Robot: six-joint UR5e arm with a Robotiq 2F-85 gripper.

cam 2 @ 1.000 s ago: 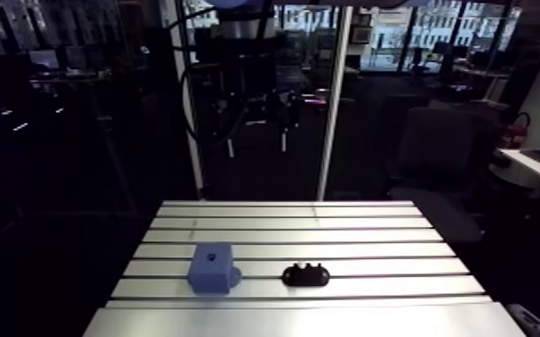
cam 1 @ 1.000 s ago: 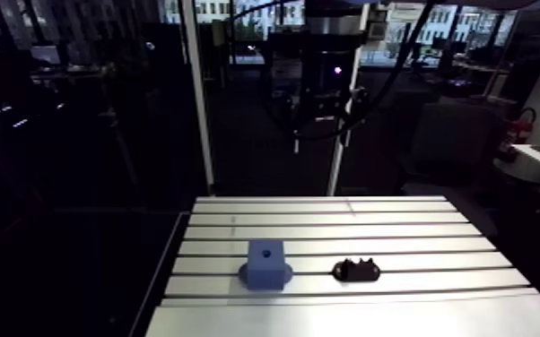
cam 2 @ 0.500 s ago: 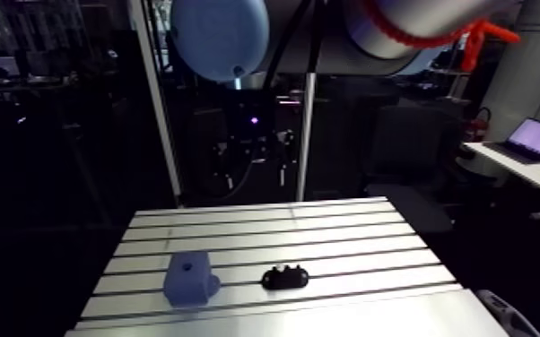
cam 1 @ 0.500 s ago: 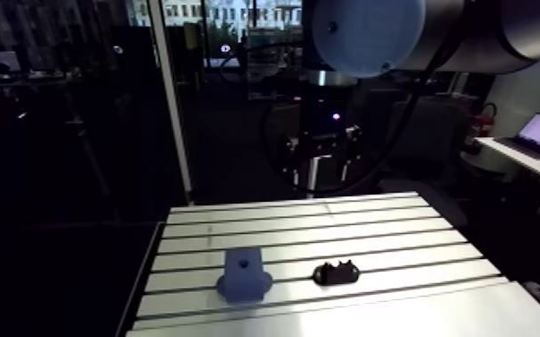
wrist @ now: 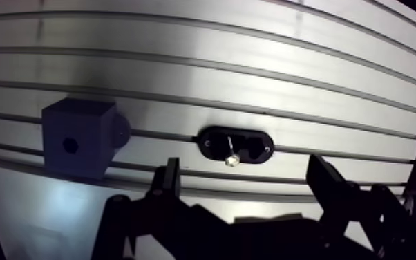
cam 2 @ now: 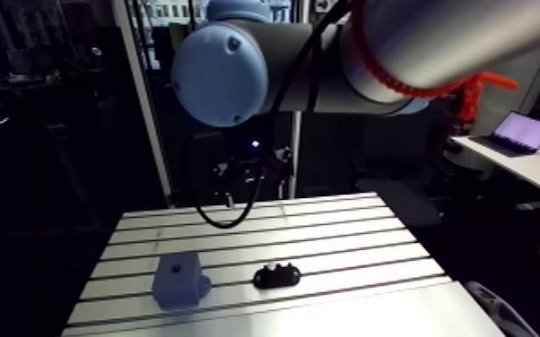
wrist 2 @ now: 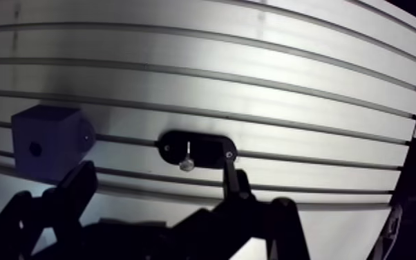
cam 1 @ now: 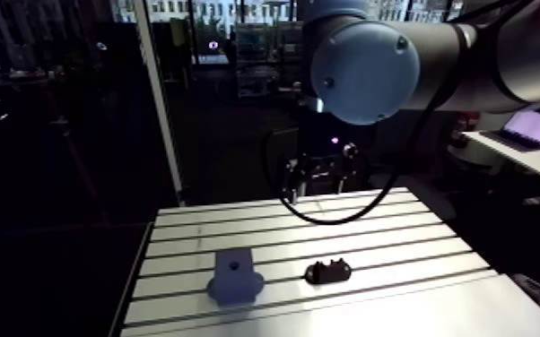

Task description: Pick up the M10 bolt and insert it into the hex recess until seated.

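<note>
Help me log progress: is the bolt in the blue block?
Out: the bolt sits in the black holder, beside the blue block.

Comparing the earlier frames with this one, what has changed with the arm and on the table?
The arm has swung down. Its gripper now hangs lower, toward the far side of the table, open and empty. The arm view shifted with it. The blue block, the black holder and the bolt in it lie as before, untouched.
</note>
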